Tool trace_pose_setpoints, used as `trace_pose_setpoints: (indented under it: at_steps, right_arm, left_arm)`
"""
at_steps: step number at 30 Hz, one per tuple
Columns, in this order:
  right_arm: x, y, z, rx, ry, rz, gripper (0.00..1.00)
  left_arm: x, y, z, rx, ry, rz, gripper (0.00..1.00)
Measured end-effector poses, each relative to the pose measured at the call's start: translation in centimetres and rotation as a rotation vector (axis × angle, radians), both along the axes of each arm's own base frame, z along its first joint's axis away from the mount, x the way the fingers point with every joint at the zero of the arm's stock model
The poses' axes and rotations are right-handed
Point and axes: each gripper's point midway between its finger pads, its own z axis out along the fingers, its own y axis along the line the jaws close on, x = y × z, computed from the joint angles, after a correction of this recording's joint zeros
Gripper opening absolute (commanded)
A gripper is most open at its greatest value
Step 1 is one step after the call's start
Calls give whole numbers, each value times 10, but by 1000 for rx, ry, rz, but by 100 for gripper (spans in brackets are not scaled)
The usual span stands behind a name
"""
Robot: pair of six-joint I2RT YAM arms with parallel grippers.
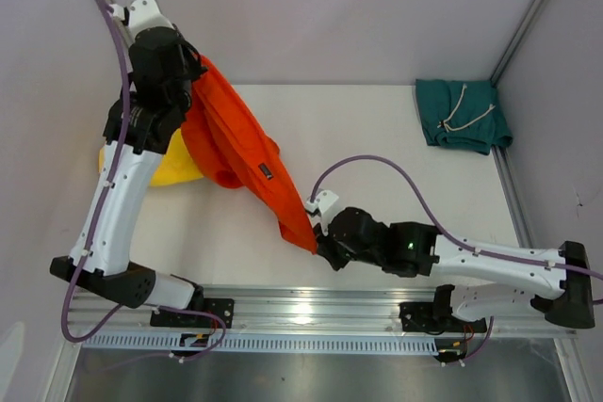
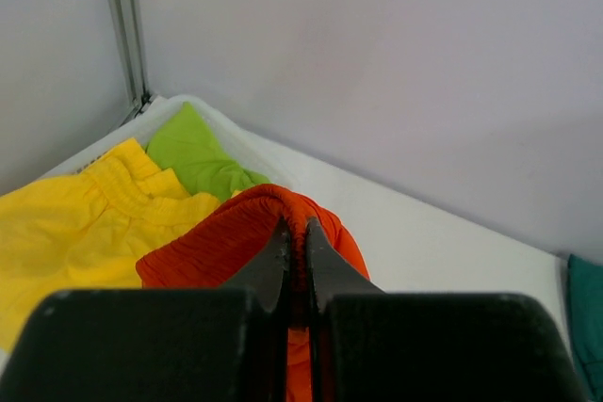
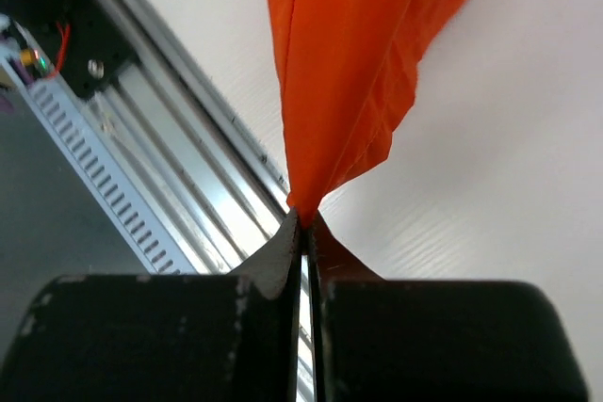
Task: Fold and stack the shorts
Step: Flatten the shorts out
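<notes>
White table (image 1: 377, 138) | left claw (image 2: 296, 230) and right claw (image 3: 303, 220) each pinching orange shorts (image 1: 236, 152), stretched left of teal shorts (image 1: 462, 115) | step: spreading; likely next: lay flat, fold

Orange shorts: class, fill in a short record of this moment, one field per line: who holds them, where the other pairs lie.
held item: orange shorts, stretched between both grippers
left gripper: shut on the ribbed end, far left
right gripper: shut on a lower corner, near side
teal shorts: folded, far right corner of the table
yellow shorts: left side, beside lime-green shorts
</notes>
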Motion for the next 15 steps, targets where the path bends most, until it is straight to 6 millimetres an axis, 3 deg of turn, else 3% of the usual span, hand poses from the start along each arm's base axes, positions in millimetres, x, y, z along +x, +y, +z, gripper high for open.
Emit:
trace_pose_setpoints:
  at_steps: [2, 5, 8, 12, 15]
  right_arm:
    - [10, -3, 19, 6, -18, -27, 0]
    - [32, -7, 67, 64, -67, -79, 0]
    - [41, -15, 113, 128, -116, -97, 0]
    - [29, -28, 167, 221, -152, -46, 0]
    - [9, -33, 187, 266, -149, 29, 0]
  left_arm:
    - [0, -1, 20, -14, -34, -10, 0]
    - [-3, -3, 59, -45, -117, -25, 0]
    - [-16, -1, 99, -78, -211, -41, 0]
    - [-37, 1, 137, -115, -326, -78, 0]
    - [-53, 3, 151, -131, -381, -97, 0]
